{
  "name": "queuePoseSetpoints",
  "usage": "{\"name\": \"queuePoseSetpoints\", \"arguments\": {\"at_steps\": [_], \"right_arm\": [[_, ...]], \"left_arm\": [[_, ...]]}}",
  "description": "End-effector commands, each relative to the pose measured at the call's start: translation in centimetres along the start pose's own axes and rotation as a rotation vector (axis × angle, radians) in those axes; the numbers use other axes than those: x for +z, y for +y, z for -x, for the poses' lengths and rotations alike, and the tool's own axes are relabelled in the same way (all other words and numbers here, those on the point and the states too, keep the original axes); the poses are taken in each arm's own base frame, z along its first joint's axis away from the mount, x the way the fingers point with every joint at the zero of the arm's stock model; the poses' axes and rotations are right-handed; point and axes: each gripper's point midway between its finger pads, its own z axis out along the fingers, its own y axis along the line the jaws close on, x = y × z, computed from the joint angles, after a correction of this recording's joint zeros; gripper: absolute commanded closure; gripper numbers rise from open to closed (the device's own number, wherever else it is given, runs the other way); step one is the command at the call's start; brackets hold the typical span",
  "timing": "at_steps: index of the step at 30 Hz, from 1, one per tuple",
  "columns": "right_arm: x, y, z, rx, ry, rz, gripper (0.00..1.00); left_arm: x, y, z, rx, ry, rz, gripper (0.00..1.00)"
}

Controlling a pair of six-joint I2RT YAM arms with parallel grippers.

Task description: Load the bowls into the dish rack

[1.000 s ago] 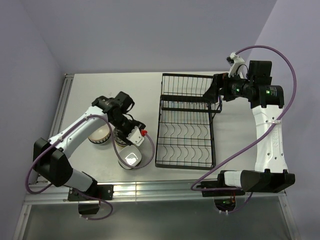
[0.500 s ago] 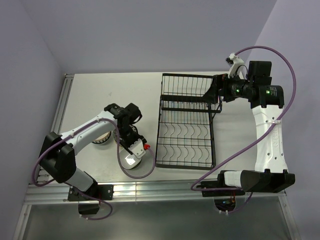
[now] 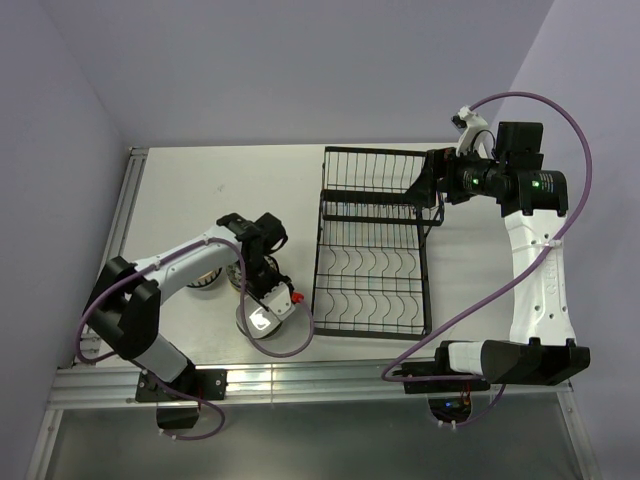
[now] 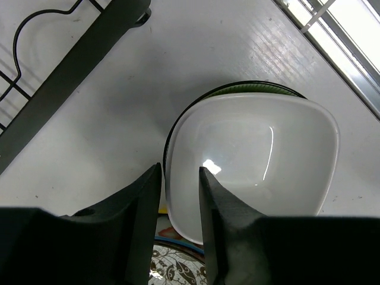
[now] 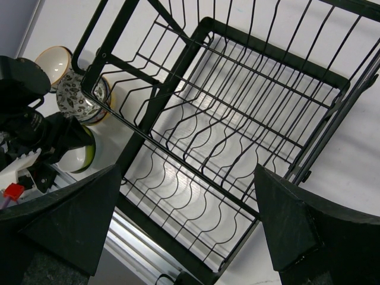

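A white bowl (image 4: 255, 154) sits nested in a lime green bowl (image 4: 249, 89) on the table, left of the dish rack (image 3: 370, 250). My left gripper (image 4: 180, 169) straddles the white bowl's near rim, one finger outside and one inside, jaws narrowed with a sliver of gap left. In the top view the left gripper (image 3: 262, 305) is over that stack (image 3: 280, 335). A patterned bowl (image 4: 178, 267) lies right beside the stack. My right gripper (image 5: 189, 171) hangs wide open and empty over the rack's far right corner. The rack (image 5: 237, 119) holds no bowls.
A cream bowl (image 5: 52, 64) and the patterned bowl (image 5: 83, 98) stand close together just behind the green stack. The rack's black frame bar (image 4: 71, 65) runs close by on one side. The table's metal front rail (image 3: 300, 380) is just beyond the stack.
The left arm has swung toward the front edge and come down onto the white bowl, and its jaws have narrowed around the rim. The right arm has not moved.
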Motion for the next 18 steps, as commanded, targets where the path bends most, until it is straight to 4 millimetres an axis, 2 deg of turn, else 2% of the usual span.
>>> {"name": "queuePoseSetpoints", "arguments": {"at_steps": [1, 3, 7, 18], "right_arm": [[-0.1, 0.3, 0.3, -0.013, -0.009, 0.006, 0.0], [-0.1, 0.3, 0.3, -0.013, -0.009, 0.006, 0.0], [0.0, 0.1, 0.3, -0.009, -0.009, 0.003, 0.0], [-0.2, -0.2, 1.4, -0.006, -0.031, -0.028, 0.0]], "left_arm": [[-0.5, 0.8, 0.3, 0.021, -0.001, 0.017, 0.65], [-0.4, 0.8, 0.2, 0.018, 0.003, 0.014, 0.67], [-0.8, 0.9, 0.5, 0.017, 0.003, 0.026, 0.78], [-3.6, 1.7, 2.4, -0.015, -0.009, 0.101, 0.97]]}}
